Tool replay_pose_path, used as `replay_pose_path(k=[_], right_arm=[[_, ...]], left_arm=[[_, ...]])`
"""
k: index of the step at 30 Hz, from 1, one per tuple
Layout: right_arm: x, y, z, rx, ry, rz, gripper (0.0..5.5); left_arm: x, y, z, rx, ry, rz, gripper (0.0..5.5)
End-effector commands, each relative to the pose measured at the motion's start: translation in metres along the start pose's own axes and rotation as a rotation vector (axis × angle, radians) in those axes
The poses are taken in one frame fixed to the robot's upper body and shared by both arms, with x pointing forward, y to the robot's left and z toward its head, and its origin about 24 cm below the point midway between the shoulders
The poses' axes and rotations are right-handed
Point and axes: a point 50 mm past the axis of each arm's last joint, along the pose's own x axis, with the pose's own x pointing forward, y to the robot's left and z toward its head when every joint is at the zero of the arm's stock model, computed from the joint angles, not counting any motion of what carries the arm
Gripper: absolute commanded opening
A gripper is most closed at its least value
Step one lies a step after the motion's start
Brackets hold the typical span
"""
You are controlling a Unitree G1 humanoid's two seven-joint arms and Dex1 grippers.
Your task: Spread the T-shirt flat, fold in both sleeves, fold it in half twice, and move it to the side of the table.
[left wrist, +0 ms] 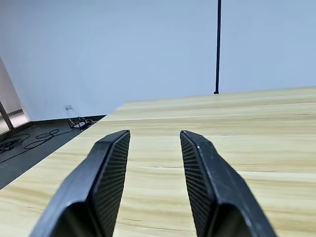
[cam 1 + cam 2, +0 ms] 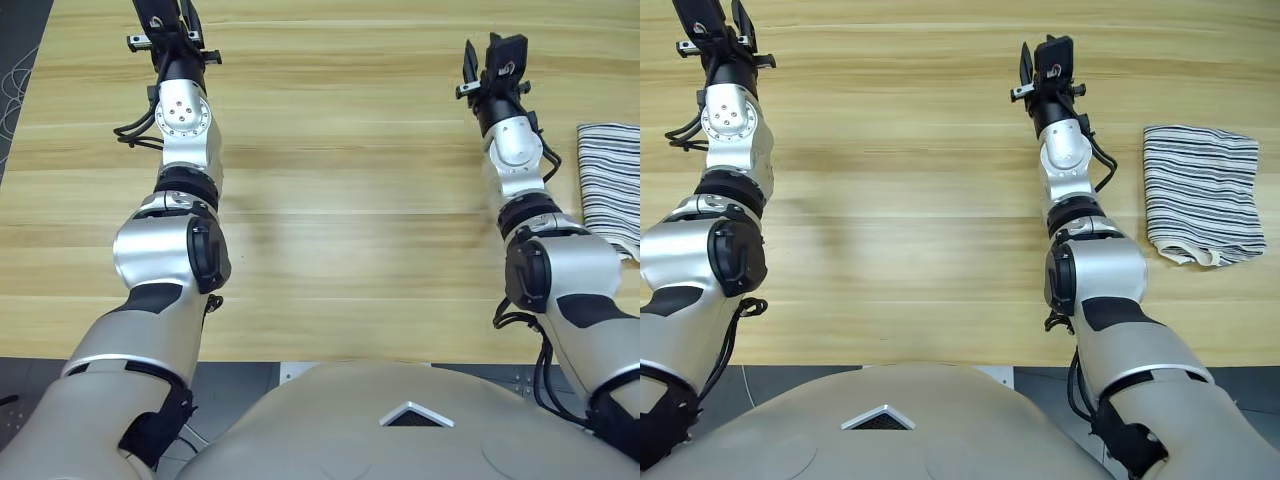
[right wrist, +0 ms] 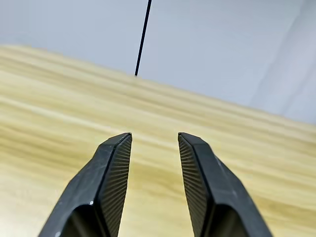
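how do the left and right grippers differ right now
The right gripper is close to the folded striped T-shirt; the left gripper is far across the table from it. The left gripper sits slightly farther forward over the table than the right gripper. Both are open and empty.

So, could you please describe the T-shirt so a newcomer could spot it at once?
On the wooden table, look to the robot's right, past the right gripper. The T-shirt lies there, folded small. It alone is striped cloth amid plain wood.
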Motion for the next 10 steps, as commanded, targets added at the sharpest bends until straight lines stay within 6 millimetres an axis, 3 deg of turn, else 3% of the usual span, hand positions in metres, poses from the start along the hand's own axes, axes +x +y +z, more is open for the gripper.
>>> replay_pose_path(k=[1,5,10], right_arm=[[-0.017,-0.026,-0.017,0.082,0.04,-0.067,1.71],[-0.018,-0.017,-0.021,0.09,0.051,0.009,1.71],[-0.016,-0.011,-0.018,-0.096,0.054,0.052,1.71]], left_arm=[[-0.01,-0.029,-0.011,-0.048,0.035,-0.138,1.89],[-0.012,-0.042,-0.012,-0.057,0.059,-0.231,1.89],[-0.009,-0.055,-0.005,0.025,0.045,-0.299,1.89]])
